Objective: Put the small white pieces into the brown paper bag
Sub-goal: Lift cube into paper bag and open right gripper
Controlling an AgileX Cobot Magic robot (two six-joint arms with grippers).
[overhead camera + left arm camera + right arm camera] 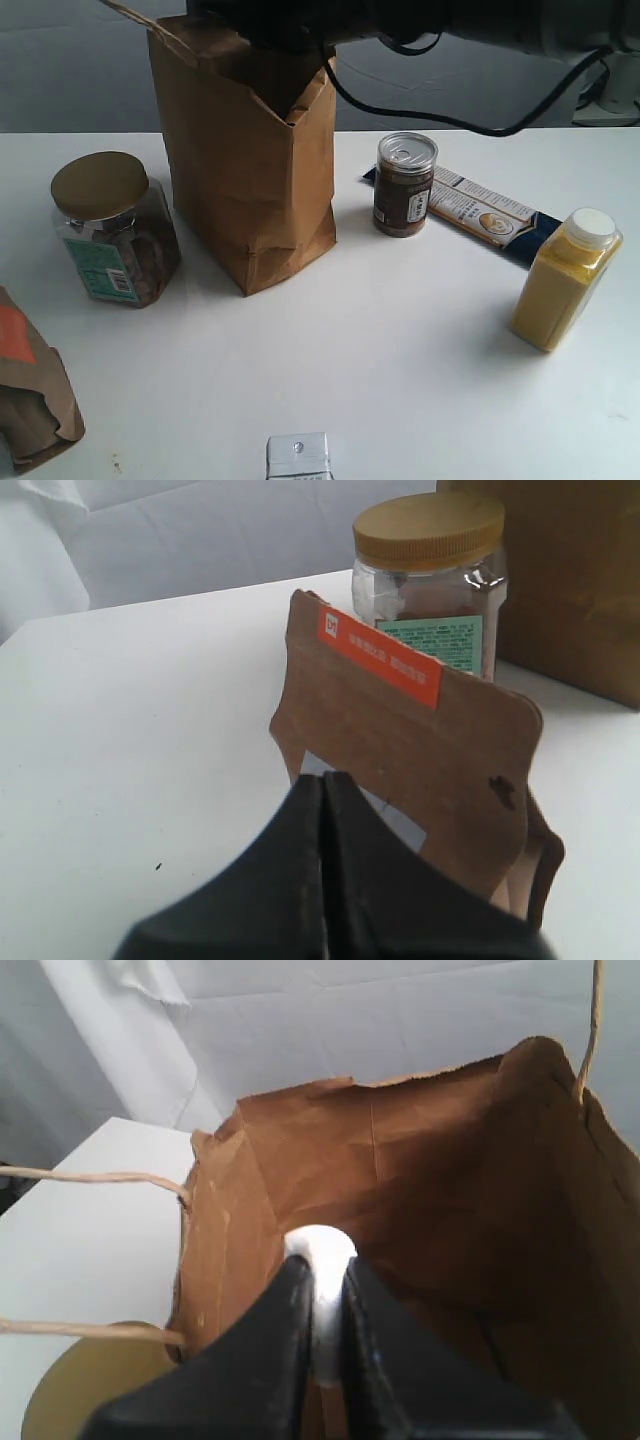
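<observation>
white table [400, 380], grey wall [60, 80] behind

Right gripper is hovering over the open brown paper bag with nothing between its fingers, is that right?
Not quite. The right gripper is over the open brown paper bag, but its fingers are shut on a small white piece, as the right wrist view shows.

You've got nothing legible here. The orange label [380, 655] on the small brown bag [410, 780] shows white characters and a small white square logo, too blurred to read. The green label [435, 640] on the jar [430, 580], the wrapper of the can [404, 185] and the flat packet [490, 212] carry print, also unreadable.
</observation>
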